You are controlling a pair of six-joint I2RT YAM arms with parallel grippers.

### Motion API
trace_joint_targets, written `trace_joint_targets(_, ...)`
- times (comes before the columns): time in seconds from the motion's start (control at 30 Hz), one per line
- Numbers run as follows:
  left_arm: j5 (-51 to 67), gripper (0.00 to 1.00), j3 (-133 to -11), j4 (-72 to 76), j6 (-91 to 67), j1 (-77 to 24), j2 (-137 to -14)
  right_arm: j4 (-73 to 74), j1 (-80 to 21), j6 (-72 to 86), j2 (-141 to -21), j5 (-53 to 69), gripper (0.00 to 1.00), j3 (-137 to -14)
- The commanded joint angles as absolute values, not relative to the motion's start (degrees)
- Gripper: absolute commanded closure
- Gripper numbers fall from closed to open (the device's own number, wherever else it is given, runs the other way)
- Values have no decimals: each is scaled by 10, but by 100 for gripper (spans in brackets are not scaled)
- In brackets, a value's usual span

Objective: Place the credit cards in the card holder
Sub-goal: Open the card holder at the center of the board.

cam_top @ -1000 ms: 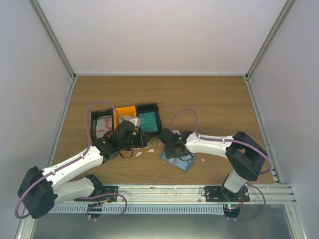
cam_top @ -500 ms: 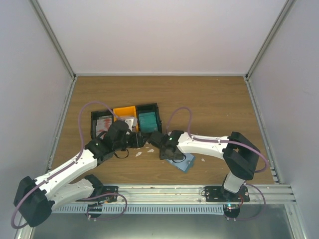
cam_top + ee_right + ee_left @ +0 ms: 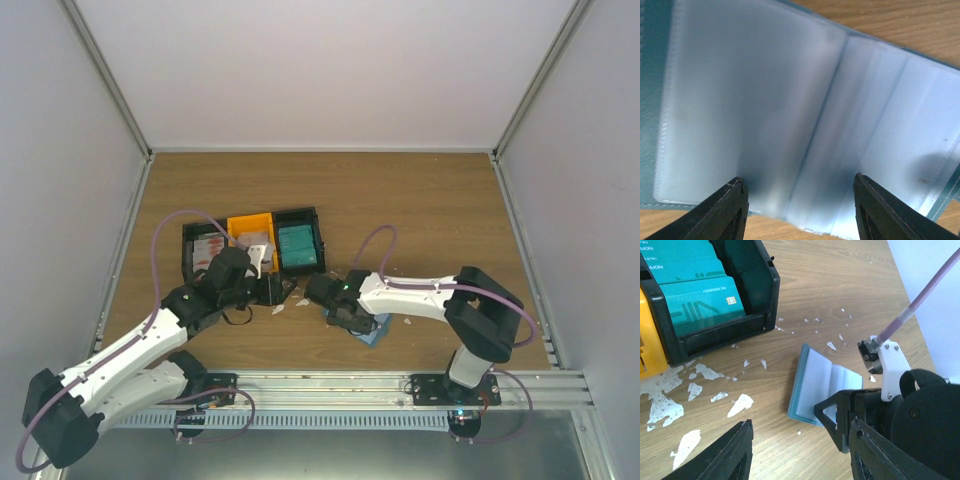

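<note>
The card holder (image 3: 790, 100) lies open on the table, pale sleeves up inside a slate-blue cover (image 3: 820, 382). My right gripper (image 3: 797, 205) hovers open just above its inner fold, holding nothing. In the top view that right gripper (image 3: 343, 315) covers most of the card holder (image 3: 377, 329). My left gripper (image 3: 800, 452) is open and empty over bare wood, just left of the holder (image 3: 278, 290). Teal credit cards (image 3: 695, 295) stand in the bin's right compartment (image 3: 297, 241). Cards with red marks (image 3: 208, 250) fill the left one.
The black bin (image 3: 320, 245) with an orange middle compartment (image 3: 250, 226) stands behind the left gripper. White scraps (image 3: 690, 390) litter the wood in front of it. The right gripper's finger (image 3: 840, 415) reaches in close to my left gripper's right finger (image 3: 880, 455).
The right gripper has slid slightly toward the near edge over the card holder. The left arm has drawn back a little, its jaws slightly wider.
</note>
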State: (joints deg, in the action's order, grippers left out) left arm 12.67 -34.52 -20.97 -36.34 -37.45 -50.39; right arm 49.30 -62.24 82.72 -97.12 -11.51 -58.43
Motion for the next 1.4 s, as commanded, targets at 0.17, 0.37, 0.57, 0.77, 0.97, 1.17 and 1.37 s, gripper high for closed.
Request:
trace_joint_targets(0.17,135,45,-335,-206,-342,-369,-492,445,-587,830,-952,-94,38,-525)
trace_joint_targets(0.37,135,45,-342,-206,-338,-365,-502,406,-534,703,-933,-59,38,-478)
trace_joint_targets(0.57,129,44,-351,-204,-337,-361,-524,400,-488,551,-955,-48,40,-474)
trace_joint_targets(0.77,125,44,-365,-189,-332,-360,-558,404,-483,475,-990,-62,45,-508)
trace_joint_targets(0.97,204,49,-353,-123,-328,-360,-600,418,-483,470,-965,-82,45,-540)
trace_joint_targets(1.17,239,57,-355,-59,-350,-371,-679,457,-481,493,-903,-123,44,-569)
trace_joint_targets(1.37,242,57,-392,-22,-354,-408,-783,439,-470,513,-815,-98,43,-522)
